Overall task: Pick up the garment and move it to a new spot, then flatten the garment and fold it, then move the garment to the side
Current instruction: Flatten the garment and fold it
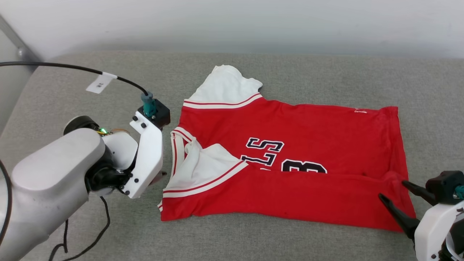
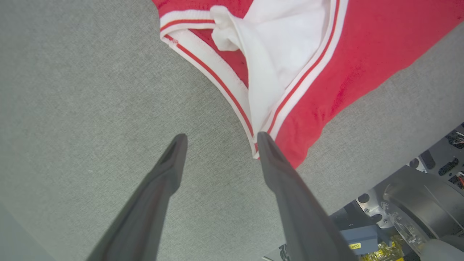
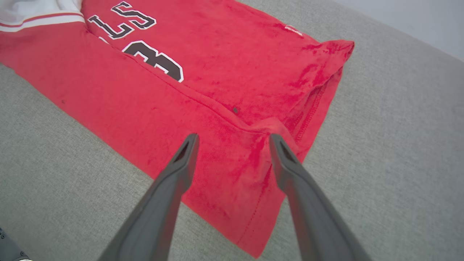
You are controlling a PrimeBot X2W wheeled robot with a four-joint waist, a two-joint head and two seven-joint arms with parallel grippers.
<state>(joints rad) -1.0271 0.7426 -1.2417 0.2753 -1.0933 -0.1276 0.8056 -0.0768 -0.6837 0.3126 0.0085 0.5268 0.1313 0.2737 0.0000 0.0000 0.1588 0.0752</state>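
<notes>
**Mid-fold, both grippers open and empty.**
The garment [image 1: 290, 145] lies across the grey cushion [image 1: 253, 239], collar left and hem right, its near long edge folded over the lettering. The left gripper [image 2: 219, 139] stands spread beside the near-left corner, and the right gripper [image 3: 233, 139] stands spread over the near-right hem corner. The next fold probably calls for fresh pinches on both.

This looks like a robot test setup in a lab, not a home: a wide surface [image 1: 326, 72] covered in plain grey woven fabric runs back to a bare white wall [image 1: 232, 21], a metal strut [image 1: 16, 43] slants at the far left, a black cable [image 1: 54, 65] carries a paper label [image 1: 100, 82], and exposed machine parts [image 2: 409, 203] sit below the surface's edge
</notes>
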